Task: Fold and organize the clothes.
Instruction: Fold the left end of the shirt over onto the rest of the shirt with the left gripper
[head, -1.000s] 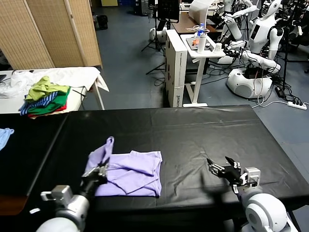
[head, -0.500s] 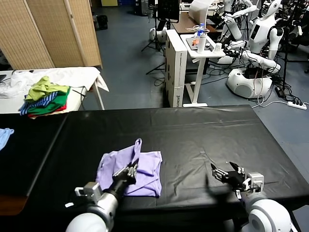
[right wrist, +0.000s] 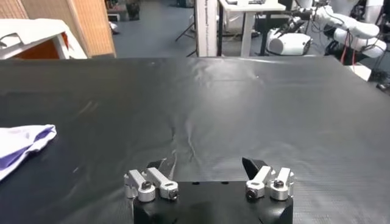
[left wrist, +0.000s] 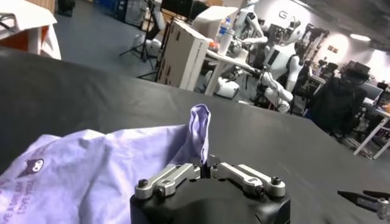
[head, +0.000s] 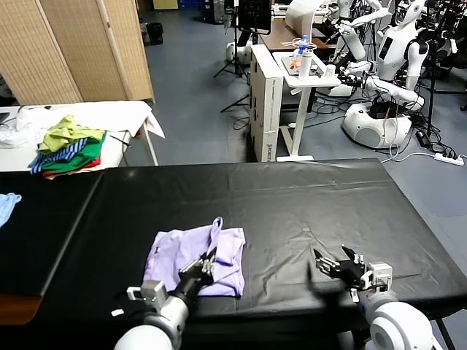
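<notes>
A light blue cloth (head: 6, 206) lies at the far left edge of the black table (head: 292, 197), well apart from everything else on it. Behind the table's left end, a pile of green, yellow, striped blue and red garments (head: 68, 146) sits on a white side table (head: 124, 117).

On the black table, near its front edge and left of its middle, lies the lavender T-shirt (head: 195, 257), partly folded into a rough rectangle. In the left wrist view a darker purple print (left wrist: 27, 170) shows on the fabric closest to the camera.

The left gripper (head: 206, 261) hovers over the shirt's front right part, its fingers closed together on a pinch of the lavender cloth. That pinched fold rises as a narrow upright peak (left wrist: 199, 131) above the rest of the shirt, clearly seen from the left wrist, where the cloth disappears between the two closed jaws.

To the right of the shirt stretches bare black tabletop, wrinkled in places. The right gripper (head: 338, 263) hangs low near the table's front edge, well apart from the shirt, its fingers spread wide and holding nothing; the right wrist view shows only table surface between them, with an edge of the shirt (right wrist: 21, 143) far off to one side.

Beyond the table's right end, white robots (head: 379, 87) stand on the workshop floor.
</notes>
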